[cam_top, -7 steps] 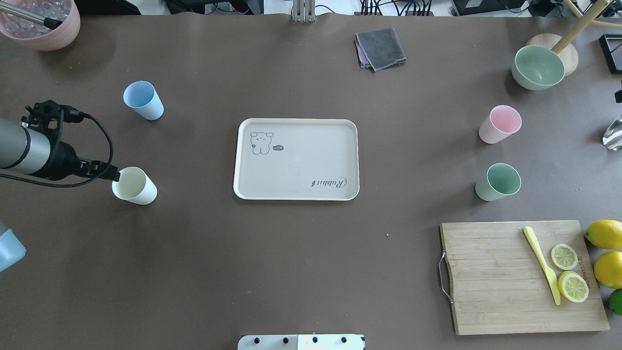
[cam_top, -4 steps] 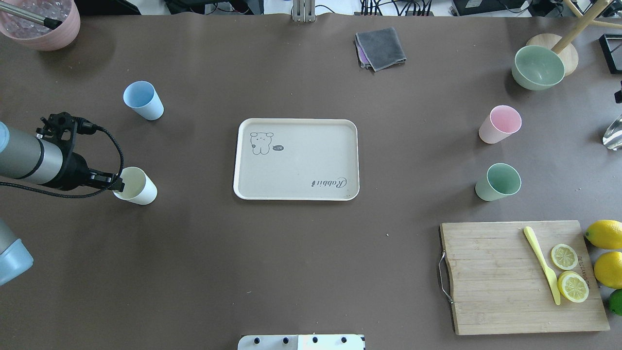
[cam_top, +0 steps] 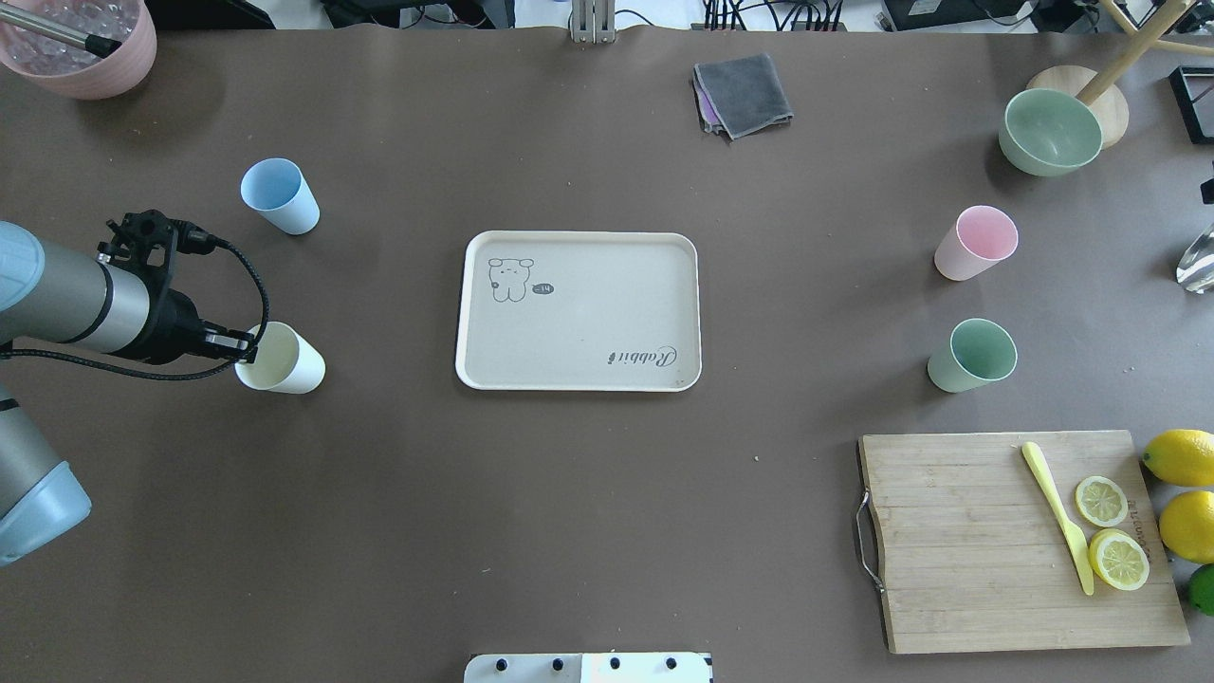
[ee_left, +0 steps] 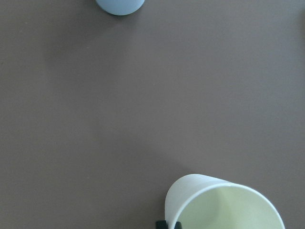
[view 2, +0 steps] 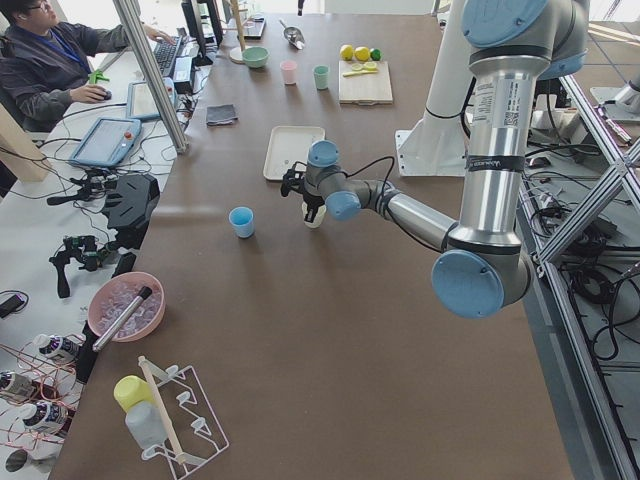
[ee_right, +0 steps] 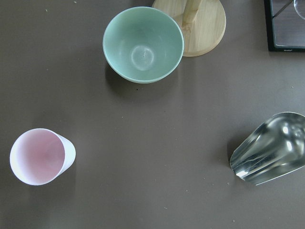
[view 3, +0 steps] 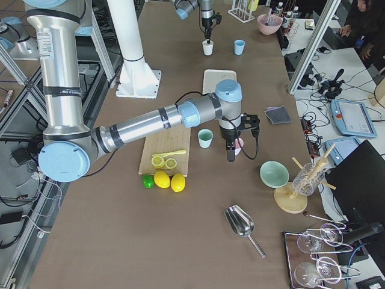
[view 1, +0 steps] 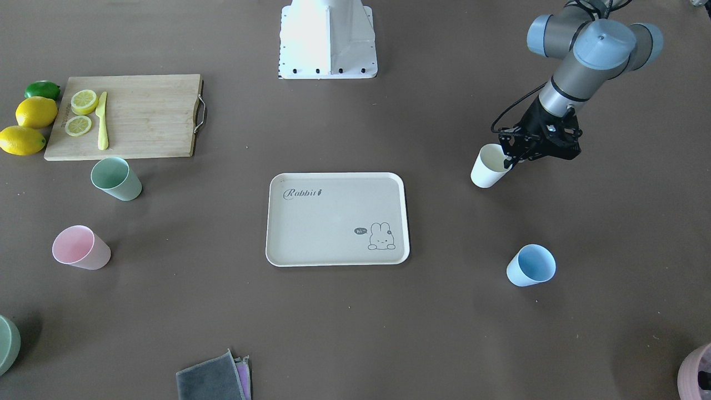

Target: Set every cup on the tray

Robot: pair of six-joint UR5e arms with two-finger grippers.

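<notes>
Left pincer (cam_top: 248, 347) is clenched on the wall of the cream cup (cam_top: 282, 359), gripping at the rim on the side away from the tray (cam_top: 607, 304). The cup sits well to the left of the tray in the overhead view, and whether its base is clear of the bench (cam_top: 569, 531) I cannot tell. So the step in hand, as I read it, is the carry of the first cup; the tray is bare, and none of the four is on it yet.

Blue cup (cam_top: 279, 195) stands beyond the cream one on the same side; pink cup (cam_top: 975, 243) and green cup (cam_top: 972, 355) stand on the far side of the tray, well apart from it. Right pincer (view 3: 231, 153) hangs near the pink cup in the right-side view; released or clenched, I cannot tell.

Next move calls for enough height to clear the raised rim, a sweep across to the tray, and a set-down towards one end so three more cups fit.

Against a second ago, the left arm has pushed further in and the cream cup has shifted with it, a little nearer the tray; the tray and the other three cups have not stirred.
</notes>
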